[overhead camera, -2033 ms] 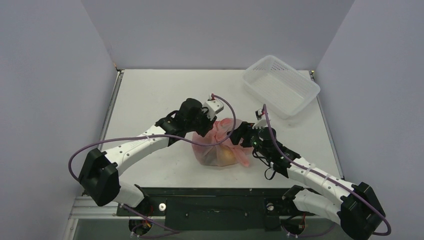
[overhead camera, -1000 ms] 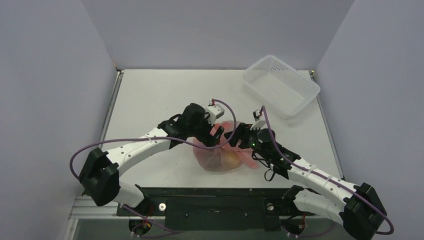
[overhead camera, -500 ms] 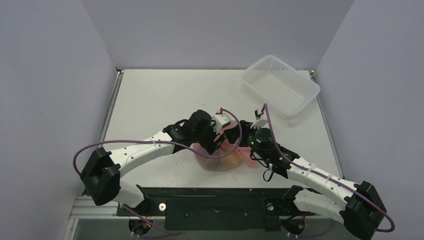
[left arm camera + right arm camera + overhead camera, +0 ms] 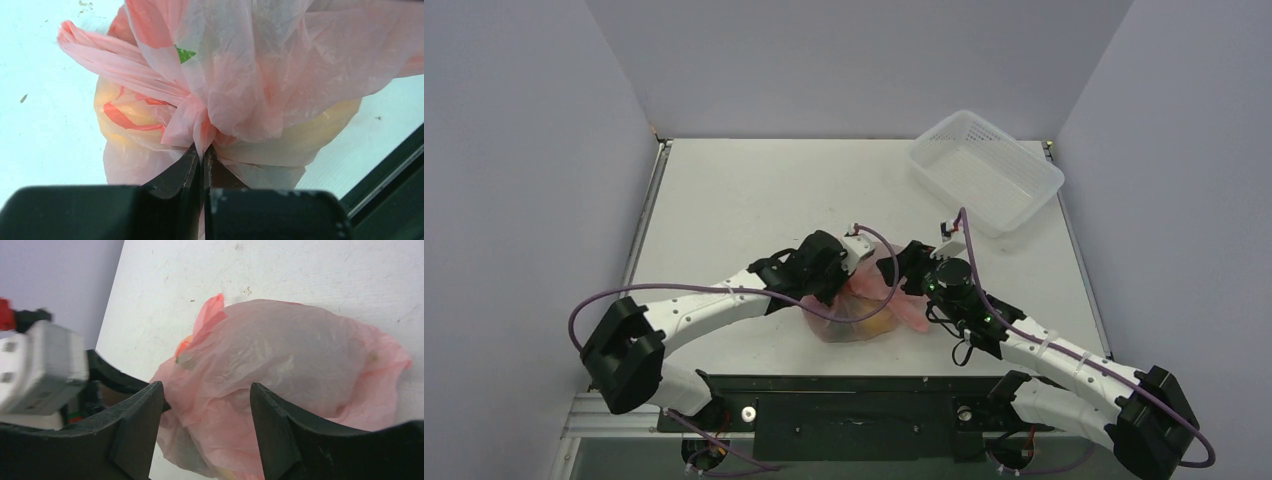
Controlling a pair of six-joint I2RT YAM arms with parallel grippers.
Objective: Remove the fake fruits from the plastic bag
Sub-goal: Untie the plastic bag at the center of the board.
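Note:
The pink translucent plastic bag (image 4: pixel 862 312) lies bunched on the table between both arms. My left gripper (image 4: pixel 203 150) is shut on a gathered fold of the bag (image 4: pixel 240 75), the film pinched between its black fingers. In the top view my left gripper (image 4: pixel 849 292) sits at the bag's left top. My right gripper (image 4: pixel 206 385) is open above the bag (image 4: pixel 280 365), one finger on either side of the crumpled film, and stands at the bag's right side (image 4: pixel 904 268). The fake fruits show only as yellow-orange shapes (image 4: pixel 310 135) through the film (image 4: pixel 879 322).
A white perforated basket (image 4: pixel 1024 205) stands at the back right of the table. The table's dark near edge (image 4: pixel 395 165) runs close in front of the bag. My two wrists are close together over the bag.
My left gripper has come down onto the top of the bag and shut on a fold of it. The right gripper stays open, shifted slightly.

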